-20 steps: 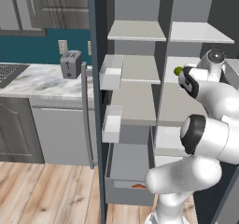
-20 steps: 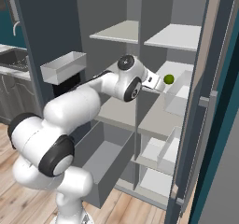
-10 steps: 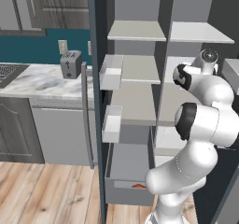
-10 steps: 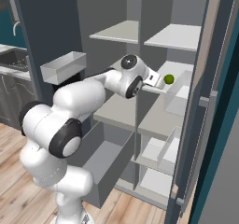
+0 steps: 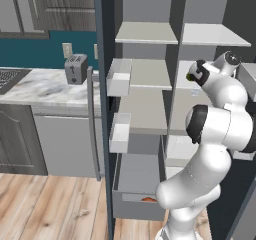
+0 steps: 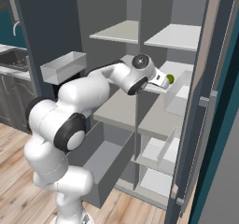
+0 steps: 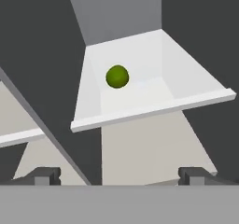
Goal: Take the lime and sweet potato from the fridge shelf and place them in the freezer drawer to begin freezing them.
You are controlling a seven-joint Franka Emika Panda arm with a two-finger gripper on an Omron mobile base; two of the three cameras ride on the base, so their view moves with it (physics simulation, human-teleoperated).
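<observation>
Ahead of the wide-open gripper (image 7: 119,174), one lime (image 7: 117,76) is seen on the fridge shelf (image 7: 140,97), apart from the fingertips. One sweet potato (image 5: 148,199) lies in the freezer drawer (image 5: 136,206); two white bins (image 5: 119,77) flank the shelves.

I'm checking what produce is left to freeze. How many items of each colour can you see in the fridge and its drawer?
Green: 1, the lime on the fridge shelf, ahead of the open gripper
Orange-red: 1, the sweet potato, already in the freezer drawer
Total: 2
</observation>
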